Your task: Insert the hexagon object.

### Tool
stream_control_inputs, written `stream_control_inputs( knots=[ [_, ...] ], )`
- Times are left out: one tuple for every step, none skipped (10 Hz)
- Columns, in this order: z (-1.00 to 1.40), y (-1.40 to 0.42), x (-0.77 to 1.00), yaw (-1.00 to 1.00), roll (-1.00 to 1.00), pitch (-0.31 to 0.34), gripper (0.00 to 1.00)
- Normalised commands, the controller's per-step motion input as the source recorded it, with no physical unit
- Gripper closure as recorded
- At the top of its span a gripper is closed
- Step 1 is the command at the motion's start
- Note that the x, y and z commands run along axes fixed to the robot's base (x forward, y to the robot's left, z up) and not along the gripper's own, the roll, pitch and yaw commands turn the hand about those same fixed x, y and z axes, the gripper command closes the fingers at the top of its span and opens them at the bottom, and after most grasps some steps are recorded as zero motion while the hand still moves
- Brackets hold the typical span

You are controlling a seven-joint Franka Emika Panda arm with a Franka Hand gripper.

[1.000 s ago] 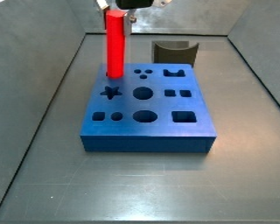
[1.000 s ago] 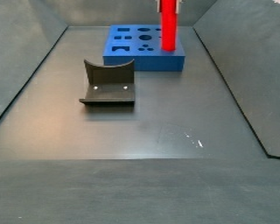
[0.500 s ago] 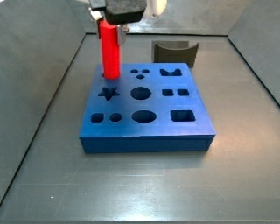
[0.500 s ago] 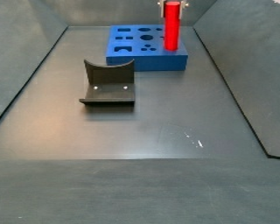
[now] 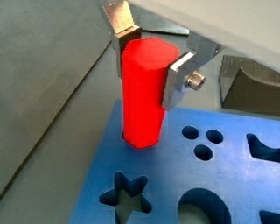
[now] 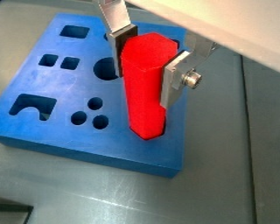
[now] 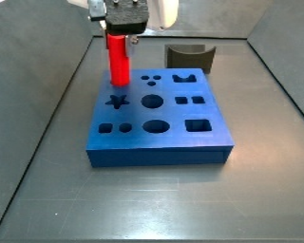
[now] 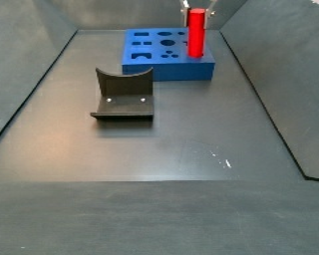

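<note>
My gripper [image 5: 150, 58] is shut on the top of the hexagon object [image 5: 145, 92], a bright red glossy rod held upright. It also shows in the other wrist view [image 6: 143, 83] and in both side views [image 7: 118, 59] [image 8: 197, 32]. The rod's lower end is in a hole at the far left corner of the blue block [image 7: 161, 119], beside the star hole [image 7: 117, 101]. The block also shows in the other views [image 8: 156, 50] [image 6: 60, 83] [image 5: 213, 175]. The silver fingers [image 6: 175, 77] clamp two opposite flat sides of the rod.
The blue block has several shaped holes: star, rounds, squares, an arch. A dark grey curved piece [image 7: 189, 56] stands behind the block; in a side view [image 8: 123, 96] it lies in the middle of the floor. Grey walls enclose the floor.
The gripper with the red rod has come down and shifted slightly left toward the block's far left corner; more of the gripper body now shows in a side view.
</note>
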Motion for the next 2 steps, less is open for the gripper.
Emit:
stream_control_inputs(
  knots=[
    [-0.09, 0.00, -0.09, 0.05, -0.09, -0.113, 1.00],
    [0.00, 0.00, 0.00, 0.00, 0.00, 0.000, 1.00]
  ],
)
